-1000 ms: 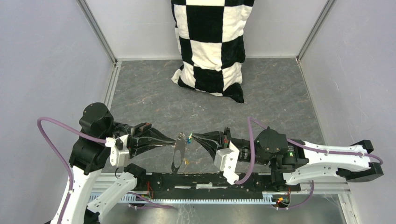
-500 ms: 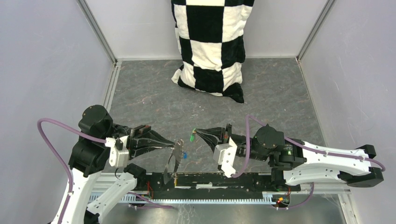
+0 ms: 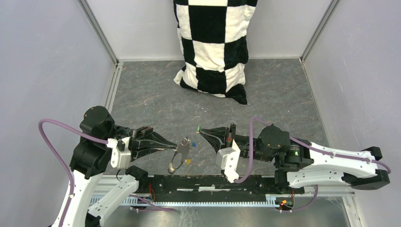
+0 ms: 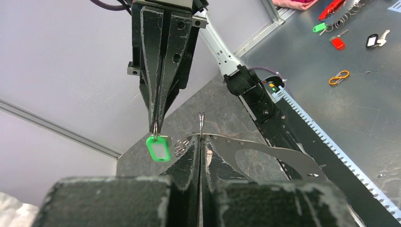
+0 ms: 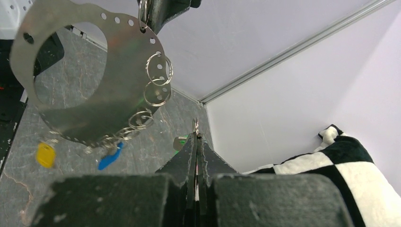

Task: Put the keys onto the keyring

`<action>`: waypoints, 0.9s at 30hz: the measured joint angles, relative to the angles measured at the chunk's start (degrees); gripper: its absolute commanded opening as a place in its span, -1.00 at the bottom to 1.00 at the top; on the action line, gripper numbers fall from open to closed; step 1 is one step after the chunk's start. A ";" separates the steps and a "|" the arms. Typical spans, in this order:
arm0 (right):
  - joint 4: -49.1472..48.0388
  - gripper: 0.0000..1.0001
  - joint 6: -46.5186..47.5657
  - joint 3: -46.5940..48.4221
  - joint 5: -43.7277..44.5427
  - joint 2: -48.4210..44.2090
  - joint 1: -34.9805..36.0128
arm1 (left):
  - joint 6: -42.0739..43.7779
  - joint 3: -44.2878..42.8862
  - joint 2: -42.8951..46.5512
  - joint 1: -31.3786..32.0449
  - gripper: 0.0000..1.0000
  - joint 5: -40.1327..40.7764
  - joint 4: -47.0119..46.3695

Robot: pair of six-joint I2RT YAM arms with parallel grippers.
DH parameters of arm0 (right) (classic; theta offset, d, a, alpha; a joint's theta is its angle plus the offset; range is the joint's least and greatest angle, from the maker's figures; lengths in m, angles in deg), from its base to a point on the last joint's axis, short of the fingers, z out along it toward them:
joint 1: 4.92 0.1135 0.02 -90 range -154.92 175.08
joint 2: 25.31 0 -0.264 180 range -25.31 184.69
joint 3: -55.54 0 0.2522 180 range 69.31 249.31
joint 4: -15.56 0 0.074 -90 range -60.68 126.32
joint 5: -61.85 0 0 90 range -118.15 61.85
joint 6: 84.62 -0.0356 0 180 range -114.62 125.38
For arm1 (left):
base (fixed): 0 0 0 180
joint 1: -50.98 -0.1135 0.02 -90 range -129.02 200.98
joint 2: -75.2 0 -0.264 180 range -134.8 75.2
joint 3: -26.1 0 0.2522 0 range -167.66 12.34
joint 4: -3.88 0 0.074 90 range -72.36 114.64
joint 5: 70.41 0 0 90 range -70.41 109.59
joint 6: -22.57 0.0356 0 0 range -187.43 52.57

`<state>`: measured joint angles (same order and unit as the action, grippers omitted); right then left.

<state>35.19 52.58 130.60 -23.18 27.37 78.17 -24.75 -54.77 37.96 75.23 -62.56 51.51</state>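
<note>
The keyring (image 3: 180,154) is a flat grey metal loop with holes and thin silver rings (image 5: 159,70), hanging above the table. My left gripper (image 3: 176,147) is shut on its edge at a small ring (image 4: 201,124). A blue key (image 5: 109,158) and a yellow key (image 5: 45,154) dangle from its lower rings. My right gripper (image 3: 199,129) is shut on the little ring of the green key (image 4: 158,148), held a short way right of the keyring and apart from it. In the right wrist view the green key (image 5: 181,142) peeks out behind my fingers.
A black-and-white checkered cloth (image 3: 213,47) leans on the back wall. Grey walls close in left and right. A black rail (image 3: 213,182) runs along the near edge. Outside the cell lie loose key tags and an orange carabiner (image 4: 339,77).
The grippers were a little closer together a second ago and have drawn apart. My right gripper moved slightly right and toward the back wall with the green key. The keyring swung and tilted in my left gripper.
</note>
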 measured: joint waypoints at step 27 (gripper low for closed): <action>5.53 -1.00 9.49 4.28 -6.49 4.39 0.00 | -2.54 0.46 0.00 0.00 -0.95 -0.50 -0.04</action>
<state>40.72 62.06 134.89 -29.67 31.77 78.17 -27.29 -54.31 37.96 75.23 -63.06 51.46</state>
